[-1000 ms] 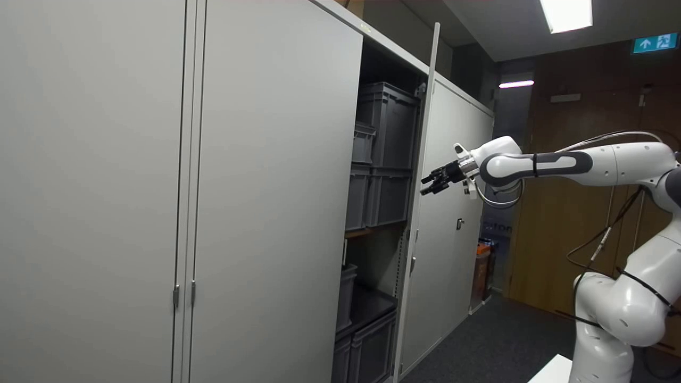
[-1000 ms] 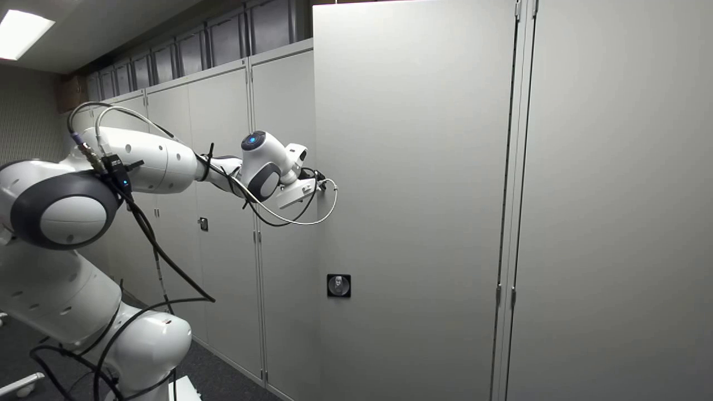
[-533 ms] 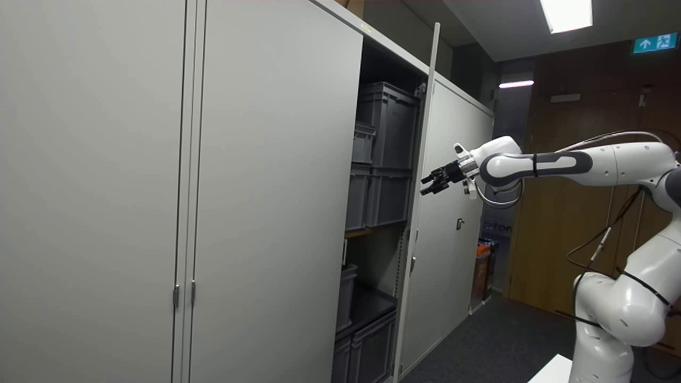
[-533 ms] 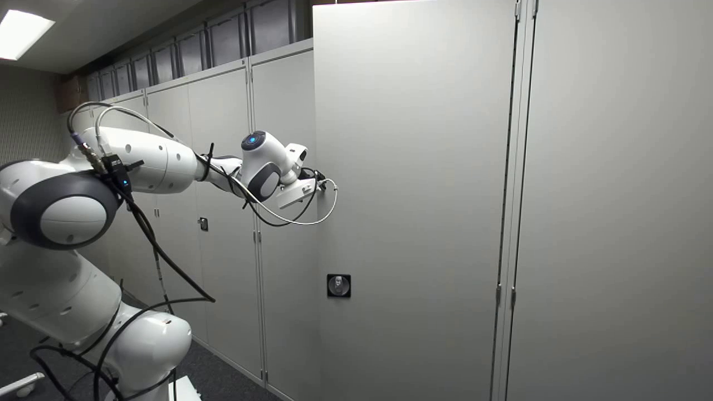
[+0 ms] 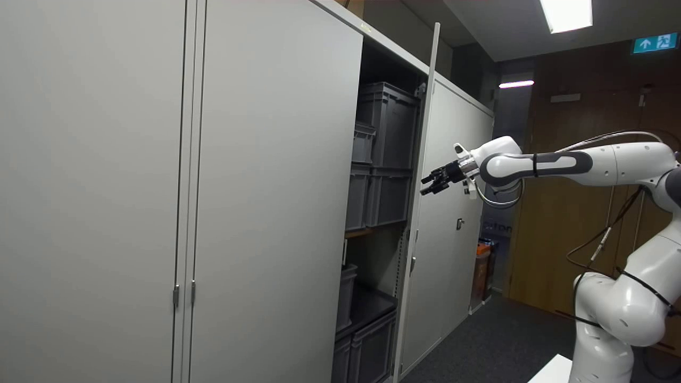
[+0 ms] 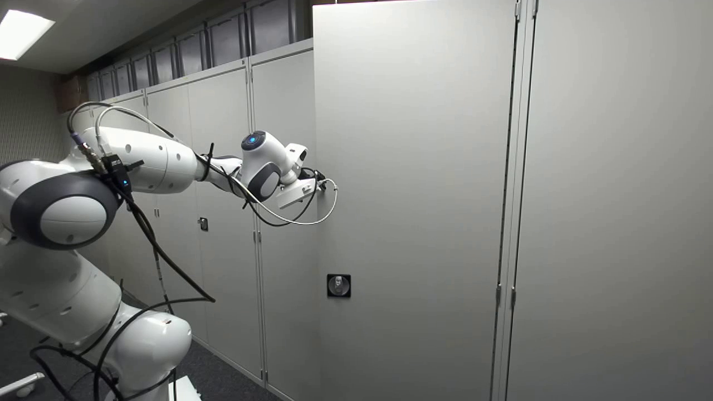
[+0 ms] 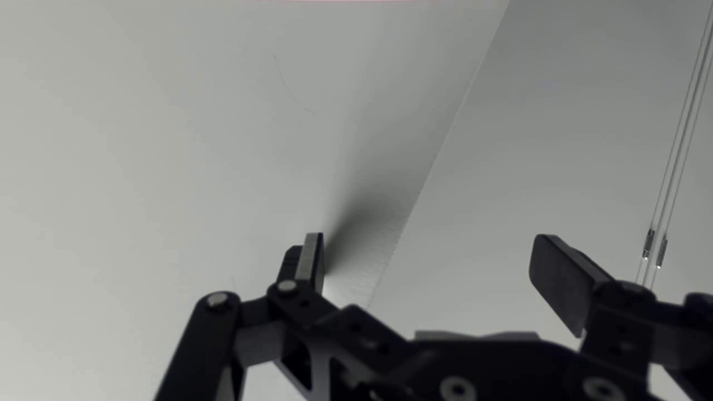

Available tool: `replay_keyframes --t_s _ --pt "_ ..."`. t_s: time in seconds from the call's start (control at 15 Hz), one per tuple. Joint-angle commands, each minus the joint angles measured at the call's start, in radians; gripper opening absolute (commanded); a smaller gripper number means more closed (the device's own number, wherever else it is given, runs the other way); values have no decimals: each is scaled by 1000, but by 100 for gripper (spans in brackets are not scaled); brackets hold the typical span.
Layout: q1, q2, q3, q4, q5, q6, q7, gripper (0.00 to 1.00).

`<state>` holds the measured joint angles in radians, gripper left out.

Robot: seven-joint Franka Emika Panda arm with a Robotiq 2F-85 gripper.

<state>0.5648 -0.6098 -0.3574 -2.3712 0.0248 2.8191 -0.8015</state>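
My black gripper [image 5: 424, 186] is open and empty, beside the outward-swung grey cabinet door, which shows almost edge-on [image 5: 427, 106] in an exterior view. An exterior view shows that door's broad outer face [image 6: 415, 167], with a black round lock [image 6: 338, 285] near its free edge; there the gripper [image 6: 321, 181] is partly hidden behind the wrist and cables. In the wrist view the spread fingers [image 7: 429, 238] have a pale panel [image 7: 195, 139] on the left, its diagonal edge running between them. The left finger lies close to this panel, with a shadow at its tip; contact cannot be told.
Grey plastic boxes [image 5: 393, 133] stand on shelves in the opening behind the door. A flat grey door [image 5: 282, 159] stands left of the opening. Other shut cabinets [image 6: 223, 167] run along the wall. Loose cables [image 6: 159, 262] hang from the arm. An orange-topped bin [image 5: 481, 260] stands farther back.
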Motion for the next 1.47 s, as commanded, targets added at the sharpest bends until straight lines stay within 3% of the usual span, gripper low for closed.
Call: replay_keyframes --t_s 0.0,0.53,0.93,1.4 --pt "-23 6 22 1 33 -1 -22 100" --pt "-57 -16 59 -22 38 -32 17 100" --pt "-57 -45 132 -21 78 -145 24 100" --pt "-136 -119 238 -32 59 -297 86 100"
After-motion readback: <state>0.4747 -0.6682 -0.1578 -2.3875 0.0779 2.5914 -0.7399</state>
